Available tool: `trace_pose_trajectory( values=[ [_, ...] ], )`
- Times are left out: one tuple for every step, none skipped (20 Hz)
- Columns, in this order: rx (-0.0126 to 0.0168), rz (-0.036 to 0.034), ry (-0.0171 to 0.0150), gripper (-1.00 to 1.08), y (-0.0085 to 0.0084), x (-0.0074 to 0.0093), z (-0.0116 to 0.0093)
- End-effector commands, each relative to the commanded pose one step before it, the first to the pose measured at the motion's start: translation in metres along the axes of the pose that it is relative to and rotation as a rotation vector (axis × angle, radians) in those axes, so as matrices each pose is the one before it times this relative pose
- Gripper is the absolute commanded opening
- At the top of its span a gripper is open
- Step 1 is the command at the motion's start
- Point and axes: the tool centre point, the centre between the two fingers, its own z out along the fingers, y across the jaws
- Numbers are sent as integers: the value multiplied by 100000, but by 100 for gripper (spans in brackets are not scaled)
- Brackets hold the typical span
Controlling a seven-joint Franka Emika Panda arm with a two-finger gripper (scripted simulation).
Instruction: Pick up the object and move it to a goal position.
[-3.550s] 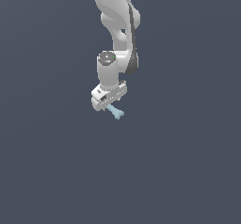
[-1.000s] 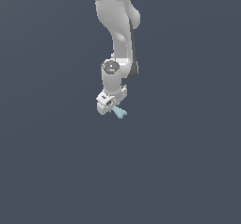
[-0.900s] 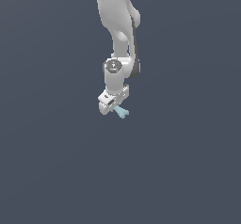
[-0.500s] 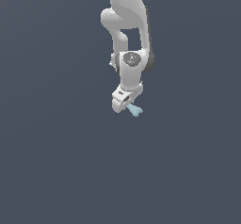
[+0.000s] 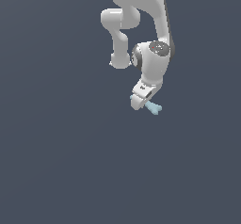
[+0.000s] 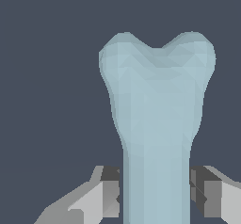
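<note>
Plain dark grey backdrop everywhere; no surface edge shows. The claw (image 5: 140, 101) grips the pale-blue lobed piece (image 5: 153, 108) by its stem, stem end hidden.

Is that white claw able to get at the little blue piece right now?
Yes, it seems so: the claw is already closed on the light-blue piece, a finger against each side of its stem.
</note>
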Motion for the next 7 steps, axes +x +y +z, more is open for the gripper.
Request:
trace_pose_trajectory(
  values=[
    [55, 200, -100, -100, -549, 1102, -718],
    [0, 0, 0, -100, -138, 311, -187],
    [0, 0, 0, -100, -105, 251, -147],
    [0, 0, 0, -100, -75, 191, -109],
    [33, 26, 25, -100, -33, 122, -77],
    [0, 0, 0, -100, -28, 78, -43],
    [0, 0, 0, -100, -9, 26, -14]
  ],
)
